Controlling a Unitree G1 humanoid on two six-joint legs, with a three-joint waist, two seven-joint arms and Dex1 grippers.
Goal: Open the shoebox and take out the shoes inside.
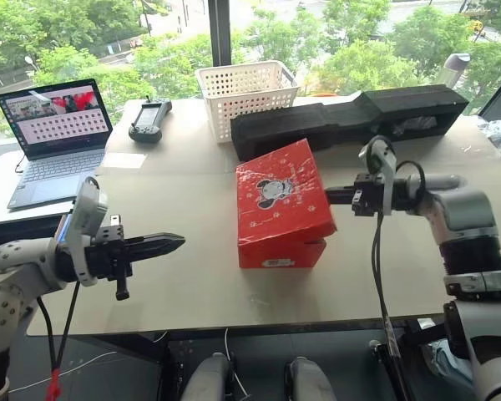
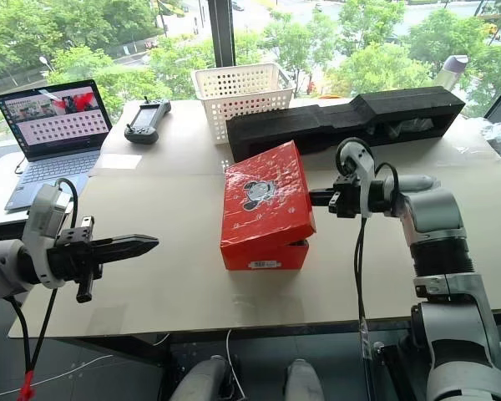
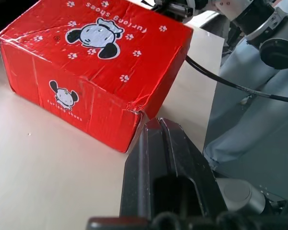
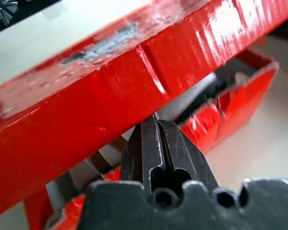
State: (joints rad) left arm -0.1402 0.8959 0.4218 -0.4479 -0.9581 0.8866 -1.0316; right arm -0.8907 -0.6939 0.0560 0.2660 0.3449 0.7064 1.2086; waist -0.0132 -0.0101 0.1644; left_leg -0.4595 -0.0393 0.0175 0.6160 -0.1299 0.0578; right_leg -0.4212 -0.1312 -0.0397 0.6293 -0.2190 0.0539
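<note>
1. The shoebox (image 1: pixel 282 205) is red cardboard, with a black-and-white cartoon dog and white paw prints on its lid, creased along the edges.
2. It sits mid-counter (image 1: pixel 192 276), in front of the white basket (image 1: pixel 246 96) and the black foam block (image 1: pixel 351 117).
3. Its long axis runs away from the robot, angled slightly; the lid is tilted up on the robot's right, showing a gap.
4. The right hand (image 1: pixel 332 196), fingers pressed together, has its tip under that raised lid edge.
5. The left hand (image 1: pixel 174 243), also pinched closed and holding nothing, hovers well apart from the box.
</note>
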